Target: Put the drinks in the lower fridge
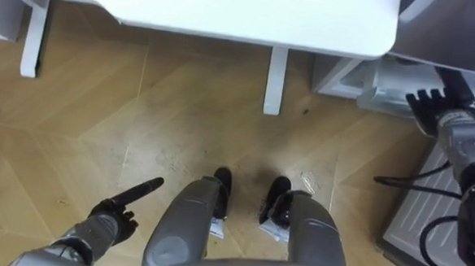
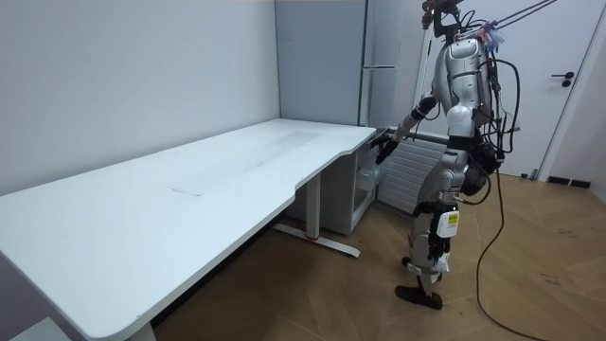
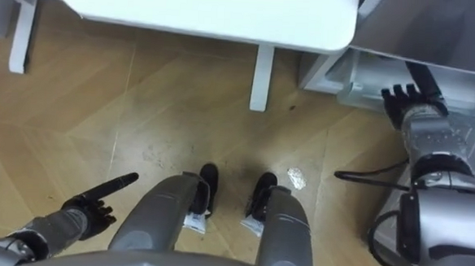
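Note:
I stand at the end of a white desk [image 1: 252, 16], with the tall grey fridge [image 2: 379, 57] to my right. My right hand [image 1: 428, 105] is held out to the fridge's lower part [image 1: 370, 83], where a pale, see-through compartment front shows. Its fingers are straight and hold nothing. In the room view that hand [image 2: 383, 147] hangs just past the desk's corner, in front of the fridge. My left hand [image 1: 124, 207] is low at my left side over the wooden floor, fingers stretched forward and empty.
The desk's legs [image 1: 275, 80] stand on the floor right in front of my feet. A white ribbed panel [image 1: 425, 204] lies low at my right, by the fridge. A closed door [image 2: 578, 95] is behind me in the room view.

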You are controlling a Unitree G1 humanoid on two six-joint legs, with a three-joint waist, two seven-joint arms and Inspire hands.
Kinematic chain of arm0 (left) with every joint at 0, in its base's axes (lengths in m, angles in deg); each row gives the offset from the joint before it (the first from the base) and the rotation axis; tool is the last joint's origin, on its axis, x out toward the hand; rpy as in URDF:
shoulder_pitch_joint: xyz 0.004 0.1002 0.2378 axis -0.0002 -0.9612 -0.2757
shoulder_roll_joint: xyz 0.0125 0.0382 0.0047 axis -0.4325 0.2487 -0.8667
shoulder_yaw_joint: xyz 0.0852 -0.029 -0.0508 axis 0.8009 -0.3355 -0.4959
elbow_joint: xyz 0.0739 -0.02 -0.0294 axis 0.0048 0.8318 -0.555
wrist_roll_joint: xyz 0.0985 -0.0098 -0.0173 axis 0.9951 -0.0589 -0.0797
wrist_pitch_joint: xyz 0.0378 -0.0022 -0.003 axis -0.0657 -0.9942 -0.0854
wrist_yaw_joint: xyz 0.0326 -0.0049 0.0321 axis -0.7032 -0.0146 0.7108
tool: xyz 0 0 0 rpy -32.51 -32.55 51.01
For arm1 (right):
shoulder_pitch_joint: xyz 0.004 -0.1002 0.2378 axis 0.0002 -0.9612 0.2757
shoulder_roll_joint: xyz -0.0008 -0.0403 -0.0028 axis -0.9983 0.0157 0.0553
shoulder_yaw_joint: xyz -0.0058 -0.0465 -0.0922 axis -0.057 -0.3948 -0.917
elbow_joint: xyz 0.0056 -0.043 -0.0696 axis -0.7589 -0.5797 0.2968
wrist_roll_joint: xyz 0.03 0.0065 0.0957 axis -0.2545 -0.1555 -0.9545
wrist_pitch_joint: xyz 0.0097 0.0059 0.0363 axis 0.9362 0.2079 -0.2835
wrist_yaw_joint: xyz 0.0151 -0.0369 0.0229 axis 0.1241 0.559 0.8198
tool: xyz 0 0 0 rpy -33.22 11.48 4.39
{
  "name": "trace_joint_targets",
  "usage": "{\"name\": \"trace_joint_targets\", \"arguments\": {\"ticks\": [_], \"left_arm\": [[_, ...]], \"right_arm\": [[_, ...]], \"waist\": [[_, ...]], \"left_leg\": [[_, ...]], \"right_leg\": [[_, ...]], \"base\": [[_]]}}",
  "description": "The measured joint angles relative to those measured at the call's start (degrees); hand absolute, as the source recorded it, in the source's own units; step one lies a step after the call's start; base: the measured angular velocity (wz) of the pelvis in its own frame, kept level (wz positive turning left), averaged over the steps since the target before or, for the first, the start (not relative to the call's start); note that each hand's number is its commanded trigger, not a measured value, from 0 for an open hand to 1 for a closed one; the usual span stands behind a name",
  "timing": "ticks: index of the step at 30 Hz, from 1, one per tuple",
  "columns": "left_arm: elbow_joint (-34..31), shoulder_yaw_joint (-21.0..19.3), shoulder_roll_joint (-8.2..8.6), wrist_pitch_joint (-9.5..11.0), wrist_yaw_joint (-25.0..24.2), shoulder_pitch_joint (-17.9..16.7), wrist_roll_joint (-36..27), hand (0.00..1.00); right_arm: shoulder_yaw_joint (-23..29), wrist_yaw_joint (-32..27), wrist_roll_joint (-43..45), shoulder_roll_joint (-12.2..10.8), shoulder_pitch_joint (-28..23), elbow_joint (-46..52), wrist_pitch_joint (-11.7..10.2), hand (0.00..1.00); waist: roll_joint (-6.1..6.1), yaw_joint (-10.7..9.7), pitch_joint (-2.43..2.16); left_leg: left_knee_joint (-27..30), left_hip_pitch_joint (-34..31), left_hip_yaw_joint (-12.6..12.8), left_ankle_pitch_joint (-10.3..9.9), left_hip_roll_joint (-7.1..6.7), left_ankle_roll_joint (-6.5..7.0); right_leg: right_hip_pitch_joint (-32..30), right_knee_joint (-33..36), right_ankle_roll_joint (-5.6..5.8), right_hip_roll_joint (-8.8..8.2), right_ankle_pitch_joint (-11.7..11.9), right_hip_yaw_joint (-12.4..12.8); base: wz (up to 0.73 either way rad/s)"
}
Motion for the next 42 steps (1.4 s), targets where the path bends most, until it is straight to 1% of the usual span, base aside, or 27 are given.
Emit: {"name": "trace_joint_targets", "arguments": {"ticks": [1, 2, 5, 7, 8, 9, 12, 15, 17, 22, 25, 27, 28, 30, 31, 32, 33, 34, 36, 37, 38, 39, 40, 42], "left_arm": [[0.0, -0.25, 0.03, 0.0, -0.09, -0.09, 0.0, 0.0], [0.02, -0.35, 0.03, 0.01, -0.23, -0.34, -0.03, 0.0], [0.0, -0.27, 0.14, 0.02, -0.89, -1.28, -0.14, 0.0], [-0.05, -0.24, 0.28, 0.07, -0.93, -1.95, -0.13, 0.0], [-0.06, -0.26, 0.52, 0.08, -0.91, -2.13, -0.11, 0.0], [-0.09, -0.28, 0.61, 0.13, -0.9, -2.11, -0.12, 0.0], [-0.23, -0.33, 0.73, 0.86, -0.94, -2.08, -0.07, 0.0], [-0.36, -0.32, 0.82, 0.94, -0.83, -2.06, 0.16, 0.0], [-0.3, -0.33, 0.82, 1.33, -0.84, -2.04, 0.38, 0.0], [-0.28, -0.35, 0.8, 1.35, -0.82, -2.05, -0.04, 0.0], [-0.45, -0.36, 0.77, 1.49, -0.68, -1.81, -0.05, 0.0], [-0.86, 0.38, 0.81, 1.22, 0.12, -1.6, -0.12, 0.0], [-0.85, 0.62, 0.81, 1.15, 0.36, -1.61, -0.12, 0.0], [-0.98, 0.76, 0.77, 1.07, 1.69, -1.38, -0.16, 0.0], [-1.09, 0.72, 0.69, 1.1, 2.03, -1.22, -0.34, 0.0], [-1.16, 0.74, 0.52, 1.12, 3.03, -0.39, -1.58, 0.0], [-1.52, 0.76, 0.21, 1.27, 3.91, 0.46, -2.36, 0.0], [-1.94, 0.76, 0.06, 1.33, 4.3, 0.77, -2.4, 0.0], [-3.25, 0.93, -0.62, 1.6, 5.44, 2.25, -4.13, 0.0], [-3.39, 1.05, -0.84, 1.62, 5.83, 2.82, -4.71, 0.0], [-3.89, 1.16, -1.32, 1.71, 6.65, 3.73, -5.17, 0.0], [-4.78, 1.79, -1.94, 1.89, 7.3, 4.07, -6.5, 0.0], [-5.24, 2.0, -2.21, 1.99, 7.71, 4.09, -7.1, 0.0], [-7.57, 2.55, -2.64, 2.59, 9.23, 4.44, -8.99, 0.0]], "right_arm": [[0.04, 0.17, 0.0, -0.1, -0.26, 0.05, -0.22, 0.0], [0.04, 0.63, 0.02, -0.28, -0.86, 0.03, -0.24, 0.0], [0.02, 1.88, 0.05, -0.81, -3.13, 0.04, -0.43, 0.0], [-0.04, 1.91, 0.15, -1.86, -4.37, 0.36, -1.37, 0.0], [-0.03, 2.14, 0.15, -2.82, -5.24, 0.63, -2.15, 0.0], [-0.03, 2.68, 0.15, -3.71, -6.05, 0.65, -2.26, 0.0], [-0.09, 3.8, 0.1, -5.59, -8.19, 0.92, -2.27, 0.0], [-0.17, 4.22, 0.11, -6.72, -9.48, 1.21, -2.29, 0.0], [-0.15, 4.22, 0.09, -7.0, -10.29, 1.21, -2.29, 0.0], [-0.04, 3.6, -0.04, -7.08, -11.23, 1.21, -2.52, 0.0], [0.01, 3.11, 0.19, -6.91, -10.91, 1.47, -2.52, 0.0], [-0.18, 2.18, 0.33, -6.6, -9.37, 1.14, -2.44, 0.0], [-0.19, 1.86, 0.43, -6.61, -8.98, 1.14, -2.38, 0.0], [-0.21, 1.13, 0.9, -6.46, -7.42, 1.15, -1.84, 0.0], [-0.2, 0.79, 0.85, -6.32, -6.98, 1.14, -1.62, 0.0], [-0.19, 0.06, 0.82, -5.93, -6.35, 1.15, -1.36, 0.0], [-0.22, -0.84, 0.8, -5.59, -5.66, 1.15, -1.36, 0.0], [-0.26, -1.06, 0.46, -5.34, -5.28, 1.07, -1.35, 0.0], [-1.46, -1.96, -1.51, -3.62, -3.5, 0.8, -1.33, 0.0], [-1.92, -2.17, -1.83, -3.06, -2.84, 0.55, -1.34, 0.0], [-2.37, -2.29, -2.59, -2.02, -1.55, -0.34, -1.33, 0.0], [-2.37, -2.95, -2.77, -1.29, -0.57, -0.67, -1.35, 0.0], [-2.36, -3.3, -2.74, -1.04, -0.17, -0.62, -1.36, 0.0], [-2.44, -4.88, -2.76, 0.42, 1.59, -0.51, -1.4, 0.0]], "waist": [[0.02, -0.22, -0.01], [0.17, -0.42, -0.1], [0.38, -0.79, -0.28], [0.81, -0.86, -0.68], [1.18, -0.89, -0.95], [1.49, -1.1, -1.14], [1.51, -1.09, -1.17], [1.52, -1.3, -1.18], [1.51, -1.51, -1.18], [1.52, -1.89, -1.17], [1.47, -2.05, -1.22], [1.39, -1.89, -1.2], [1.32, -1.92, -1.15], [1.11, -2.29, -1.02], [1.11, -2.42, -1.02], [1.1, -2.45, -1.0], [0.98, -2.43, -0.93], [0.92, -2.41, -0.89], [0.75, -2.36, -0.79], [0.66, -2.42, -0.73], [0.53, -2.5, -0.65], [0.45, -2.46, -0.58], [0.34, -2.44, -0.52], [0.28, -2.53, -0.48]], "left_leg": [[-0.01, -0.04, -0.01, 0.0, 0.03, 0.0], [-0.06, -0.1, -0.05, 0.0, 0.15, -0.01], [-0.17, -0.04, -0.04, 0.01, 0.26, -0.02], [-0.18, -0.09, -0.04, 0.01, 0.4, -0.02], [-0.19, -0.09, -0.02, 0.01, 0.85, -0.02], [-0.26, -0.04, -0.01, 0.01, 0.91, -0.02], [-1.1, 0.47, 0.02, 0.1, 0.92, -0.07], [-1.81, 0.69, 0.04, 0.31, 0.89, -0.16], [-1.88, 0.68, 0.04, 0.37, 0.86, -0.14], [-1.77, 0.48, 0.17, 0.29, 0.84, -0.06], [-0.35, -1.47, 0.52, -0.07, 0.75, 0.06], [2.79, -4.32, 1.66, -0.97, 1.21, 0.27], [3.74, -4.87, 1.81, -1.45, 1.25, 0.29], [7.64, -7.84, 3.27, -3.27, 1.5, 0.72], [8.88, -8.83, 3.34, -3.8, 1.57, 0.87], [11.49, -11.17, 3.31, -4.64, 1.83, 0.96], [13.94, -13.55, 3.26, -5.39, 1.88, 1.09], [15.2, -14.69, 3.21, -5.75, 1.88, 1.15], [19.86, -19.6, 3.18, -7.09, 1.98, 1.15], [21.01, -20.85, 3.19, -7.32, 1.95, 1.2], [23.21, -23.28, 3.13, -7.85, 2.0, 1.31], [25.42, -25.31, 3.04, -8.44, 2.02, 1.29], [26.46, -26.19, 3.04, -8.72, 2.03, 1.34], [30.32, -29.88, 3.08, -9.98, 1.99, 1.52]], "right_leg": [[0.0, -0.14, 0.03, 0.12, 0.03, 0.0], [0.2, -0.8, 0.07, 0.64, 0.37, 0.07], [0.33, -1.15, 0.01, 0.69, 0.61, 0.05], [0.39, -1.58, 0.03, 0.88, 0.87, 0.03], [0.68, -2.31, -0.04, 1.21, 1.28, 0.0], [0.93, -2.91, -0.03, 1.51, 1.63, 0.01], [1.02, -3.06, 0.06, 1.49, 1.74, 0.47], [1.01, -3.67, 0.19, 1.61, 2.01, 0.87], [1.03, -3.75, 0.19, 1.61, 2.14, 0.84], [0.72, -3.74, 0.26, 1.67, 2.1, 1.24], [-1.27, -2.57, 0.2, 1.65, 2.04, 1.3], [-4.54, 0.25, -0.03, 1.66, 1.68, 1.63], [-5.37, 1.24, -0.06, 1.54, 1.35, 1.9], [-9.17, 6.28, -0.03, 1.05, -0.5, 2.99], [-10.2, 7.52, -0.05, 0.64, -0.97, 3.0], [-12.42, 10.06, -0.08, 0.41, -1.96, 2.99], [-14.75, 12.42, -0.13, 0.34, -2.7, 3.02], [-15.88, 13.52, -0.16, 0.3, -3.01, 3.03], [-20.64, 18.02, -0.31, -0.11, -4.07, 3.11], [-21.91, 19.23, -0.26, -0.31, -4.4, 3.14], [-24.28, 21.36, -0.39, -0.5, -4.89, 3.19], [-26.3, 23.44, -0.54, -0.6, -5.4, 3.26], [-27.16, 24.5, -0.54, -0.65, -5.72, 3.41], [-30.95, 28.45, -0.4, -1.4, -7.1, 3.5]], "base": [[0.0], [-0.05], [-0.02], [-0.04], [-0.1], [-0.09], [-0.03], [-0.07], [0.0], [-0.03], [-0.06], [-0.19], [-0.24], [-0.17], [-0.06], [0.0], [0.04], [0.0], [0.02], [0.08], [0.06], [0.04], [0.04], [0.06]]}}
